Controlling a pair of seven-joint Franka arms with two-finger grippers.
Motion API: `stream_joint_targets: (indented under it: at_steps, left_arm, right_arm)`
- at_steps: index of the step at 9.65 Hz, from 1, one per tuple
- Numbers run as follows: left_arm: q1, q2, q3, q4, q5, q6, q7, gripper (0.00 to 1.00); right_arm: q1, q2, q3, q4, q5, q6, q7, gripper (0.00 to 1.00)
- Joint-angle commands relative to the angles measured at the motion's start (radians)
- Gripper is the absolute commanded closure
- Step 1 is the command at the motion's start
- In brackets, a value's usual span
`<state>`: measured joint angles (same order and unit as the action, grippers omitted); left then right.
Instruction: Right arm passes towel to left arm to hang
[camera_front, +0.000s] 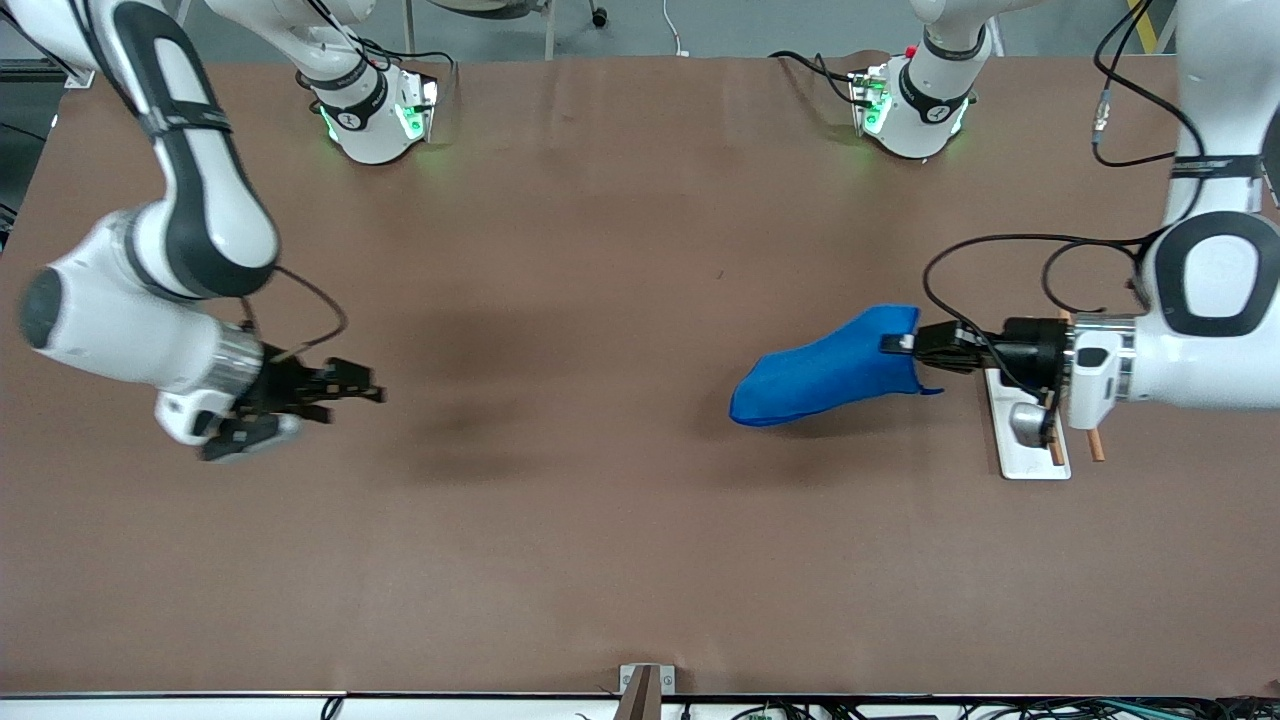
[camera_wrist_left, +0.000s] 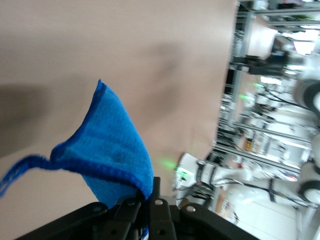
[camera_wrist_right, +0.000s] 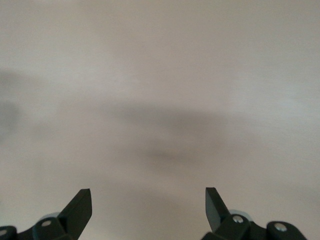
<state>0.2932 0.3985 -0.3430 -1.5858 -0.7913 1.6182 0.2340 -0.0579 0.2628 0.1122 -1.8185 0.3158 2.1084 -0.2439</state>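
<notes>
The bright blue towel (camera_front: 830, 368) hangs in the air over the table at the left arm's end, pinched at one edge. My left gripper (camera_front: 908, 343) is shut on that edge and holds the towel clear of the table. In the left wrist view the towel (camera_wrist_left: 112, 150) drapes from the shut fingers (camera_wrist_left: 131, 212), its darker hem and a thin loop (camera_wrist_left: 17, 170) trailing out. My right gripper (camera_front: 375, 390) is open and empty over the table at the right arm's end. In the right wrist view its fingers (camera_wrist_right: 80, 207) stand wide apart over bare table.
A white base plate (camera_front: 1025, 440) with thin wooden rods (camera_front: 1096, 445) lies under the left arm's wrist, near the table's edge at that end. The brown table (camera_front: 600, 300) runs wide between the two grippers.
</notes>
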Motion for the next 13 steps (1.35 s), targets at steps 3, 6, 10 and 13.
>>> stream_joint_targets:
  at_steps: [3, 6, 10, 13]
  left_arm:
    - [0.082, 0.008, 0.002, 0.085, 0.344, -0.092, -0.045, 1.0]
    - [0.101, 0.006, 0.004, 0.156, 0.542, -0.147, -0.039, 1.0]
    - [0.116, 0.013, 0.004, 0.161, 0.691, -0.147, -0.035, 1.0]
    - [0.113, 0.016, 0.003, 0.161, 0.87, -0.147, -0.016, 1.0]
  right_arm:
    - [0.012, -0.118, -0.111, -0.016, -0.21, -0.014, 0.196, 0.0]
    - [0.004, -0.123, -0.149, 0.26, -0.372, -0.285, 0.201, 0.0]
    - [-0.002, -0.236, -0.18, 0.28, -0.336, -0.451, 0.344, 0.0]
    - [0.03, -0.273, -0.305, 0.292, -0.257, -0.583, 0.325, 0.0]
